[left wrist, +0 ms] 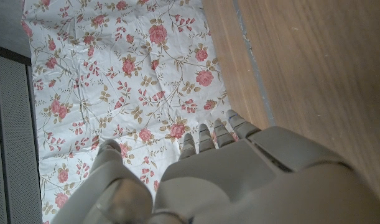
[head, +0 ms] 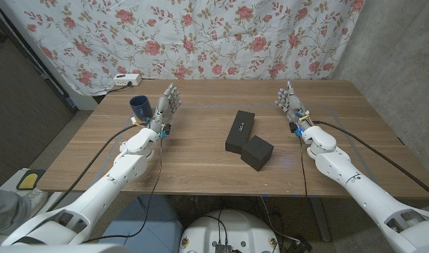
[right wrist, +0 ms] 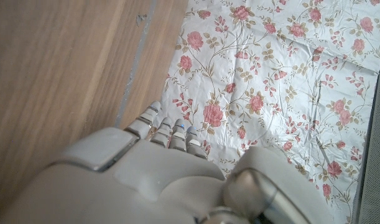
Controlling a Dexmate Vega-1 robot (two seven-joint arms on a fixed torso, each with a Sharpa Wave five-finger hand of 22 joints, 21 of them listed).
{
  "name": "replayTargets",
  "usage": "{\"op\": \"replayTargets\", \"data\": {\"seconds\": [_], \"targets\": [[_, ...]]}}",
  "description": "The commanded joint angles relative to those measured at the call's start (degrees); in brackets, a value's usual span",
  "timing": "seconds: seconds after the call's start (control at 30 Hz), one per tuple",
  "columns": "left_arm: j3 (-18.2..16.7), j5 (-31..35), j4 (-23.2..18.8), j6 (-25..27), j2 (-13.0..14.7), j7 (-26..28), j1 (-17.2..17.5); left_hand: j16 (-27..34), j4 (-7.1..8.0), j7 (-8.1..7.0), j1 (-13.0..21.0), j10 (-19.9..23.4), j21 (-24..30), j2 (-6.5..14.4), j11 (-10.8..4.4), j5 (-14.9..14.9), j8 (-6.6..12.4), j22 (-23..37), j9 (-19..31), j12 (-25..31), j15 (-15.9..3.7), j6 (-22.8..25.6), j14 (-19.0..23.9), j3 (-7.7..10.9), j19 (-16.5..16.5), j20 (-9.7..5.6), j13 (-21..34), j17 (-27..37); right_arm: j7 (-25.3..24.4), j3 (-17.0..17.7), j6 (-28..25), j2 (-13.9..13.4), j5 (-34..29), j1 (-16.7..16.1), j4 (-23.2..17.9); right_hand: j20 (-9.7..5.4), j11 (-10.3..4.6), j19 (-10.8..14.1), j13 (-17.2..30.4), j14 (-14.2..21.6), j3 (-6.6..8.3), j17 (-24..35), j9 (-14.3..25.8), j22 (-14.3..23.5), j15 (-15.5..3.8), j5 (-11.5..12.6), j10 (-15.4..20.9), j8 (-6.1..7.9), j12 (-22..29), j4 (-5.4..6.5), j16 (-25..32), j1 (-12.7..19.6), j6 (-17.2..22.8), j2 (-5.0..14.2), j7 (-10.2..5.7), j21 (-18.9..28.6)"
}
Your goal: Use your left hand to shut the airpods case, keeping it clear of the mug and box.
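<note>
Two black boxes sit mid-table in my head view, a long flat box [head: 240,131] and a squarer cube-like box [head: 257,152] touching its near right corner; I cannot tell whether either one is the airpods case. My left hand [head: 167,107] is raised with fingers extended and grasping nothing, just right of the dark blue mug [head: 140,107], well apart from the boxes. My right hand [head: 290,105] is likewise released, fingers up, at the table's right side.
</note>
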Motion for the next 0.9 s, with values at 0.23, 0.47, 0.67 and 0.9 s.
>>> {"op": "replayTargets", "data": {"seconds": [0.23,0.47,0.67,0.9], "targets": [[0.3,1.2,-0.6,-1.3,0.2,0.2,0.3,0.3,-0.01,-0.45,0.8,0.6,0.3,0.1,0.03,0.2,0.42,0.2,0.1,0.2,-0.37,0.2,0.3,0.35,0.4,0.03,0.1,0.3,-1.1,0.7,-1.4,-1.2,0.5,-1.4,-2.9,0.3,-0.13,0.2,0.1,-0.4,-0.19,0.1,0.3,0.2,-0.24,0.3,0.6,0.34,0.5,0.1,0.3,0.5,-0.3,-0.01,-0.04,0.2],[0.3,3.1,0.0,-2.8,0.8,0.9,0.5,0.3,-0.04,-0.53,0.8,0.7,0.4,0.1,0.03,0.2,0.47,0.2,0.1,0.3,-0.45,0.4,0.3,0.35,0.5,-0.03,0.1,0.2,-1.9,0.8,-2.0,-1.8,0.1,-1.7,-4.3,0.37,-0.15,0.1,0.1,-0.4,-0.19,0.1,0.3,0.2,-0.28,0.2,0.6,0.32,0.4,0.11,0.3,0.5,-0.3,0.01,-0.04,0.2],[0.4,3.5,3.3,-6.0,-0.5,0.2,-0.2,0.3,-0.07,-0.54,0.9,0.8,0.4,0.1,-0.12,0.2,0.53,0.2,0.1,0.3,-0.59,0.6,0.3,0.37,0.5,-0.14,0.1,0.2,-2.5,0.5,-1.0,-1.8,-1.1,-1.7,-4.2,0.42,-0.26,0.1,0.1,-0.4,-0.22,0.0,0.3,0.2,-0.29,0.1,0.7,0.33,0.5,0.09,0.3,0.5,-0.3,-0.05,-0.09,0.2],[0.6,4.4,3.4,-8.6,-1.5,1.1,0.5,0.1,-0.31,-0.01,1.5,0.6,0.4,0.1,-1.0,0.2,0.59,0.2,0.1,0.1,-1.55,1.0,-0.3,0.54,0.6,-2.23,0.1,0.2,-1.4,-0.2,2.5,-0.7,-2.6,-1.3,-1.8,0.05,-0.46,-0.9,0.1,-1.1,-0.15,0.0,0.3,0.2,-0.65,0.0,-0.2,0.26,0.1,-0.15,0.1,0.8,-0.4,-0.17,-0.18,-0.1]]}}
